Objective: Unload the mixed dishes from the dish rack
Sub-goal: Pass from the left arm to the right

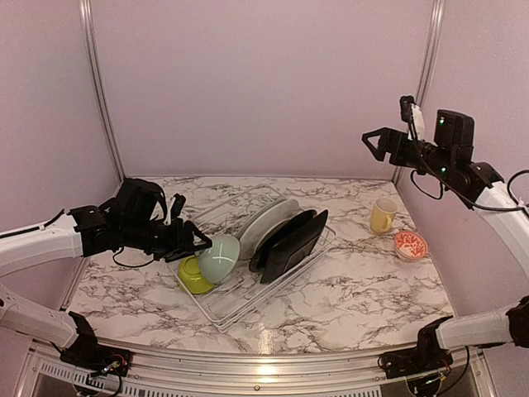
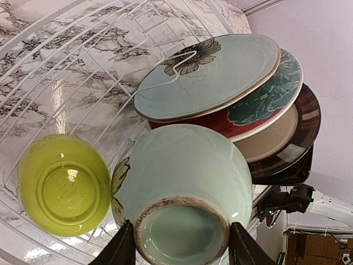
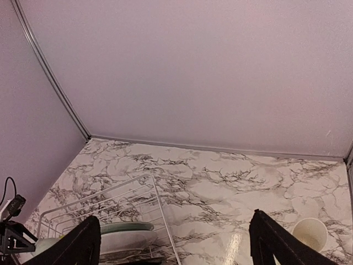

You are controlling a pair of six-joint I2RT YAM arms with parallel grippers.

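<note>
The white wire dish rack [image 1: 245, 301] holds a lime-green bowl [image 1: 193, 276], a pale grey-green bowl [image 1: 220, 259], round whitish plates [image 1: 266, 218] and black squarish plates [image 1: 291, 242] standing on edge. My left gripper [image 1: 198, 241] is at the pale bowl. In the left wrist view its fingers [image 2: 120, 248] press both sides of the pale bowl's [image 2: 182, 171] foot ring, with the lime bowl [image 2: 62, 185] to the left. My right gripper [image 1: 374, 142] is open and empty, raised high at the right. The pale yellow mug [image 1: 383, 216] and small red-patterned bowl [image 1: 410, 245] stand on the table right of the rack.
The marble table [image 1: 355, 289] is walled at the back and sides. The right wrist view shows the rack's far corner [image 3: 149, 190], a plate edge [image 3: 118, 234] and the mug [image 3: 310, 233] below.
</note>
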